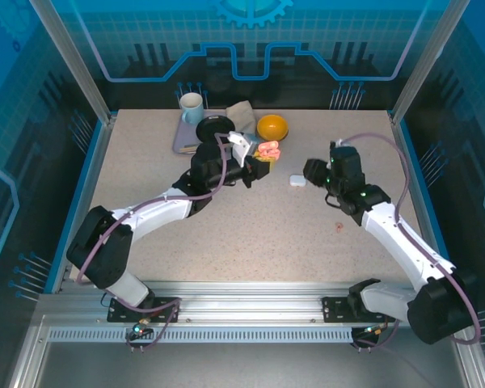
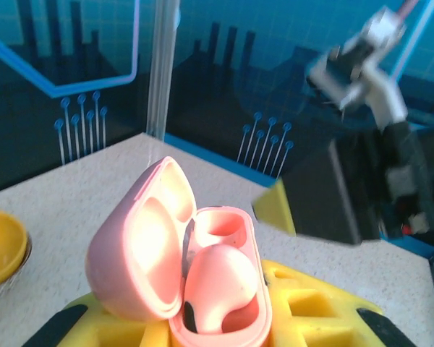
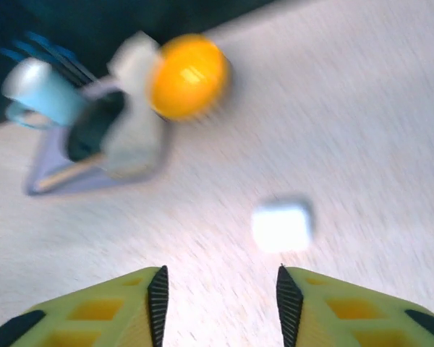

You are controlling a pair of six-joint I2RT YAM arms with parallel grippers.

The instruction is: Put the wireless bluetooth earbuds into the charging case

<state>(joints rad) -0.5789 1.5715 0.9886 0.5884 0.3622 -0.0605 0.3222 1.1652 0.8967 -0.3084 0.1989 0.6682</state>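
my left tool (image 1: 260, 164) grips the open pink case (image 2: 173, 253), one pink earbud (image 2: 220, 285) seated inside. my right tool (image 3: 220, 303) hangs parted and empty near the white case (image 3: 282, 225) on the counter (image 1: 226, 242). the earbud looks tiny, light, slick: i'd pinch its bulb gently.

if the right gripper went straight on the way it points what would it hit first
Most likely the bare table top beyond the white case, which lies off to the right of its open fingers' line; blur leaves depth unclear.

Left gripper (image 1: 257, 168) gripping pink case (image 2: 202, 275), right gripper (image 3: 219, 296) parted, both arms extended
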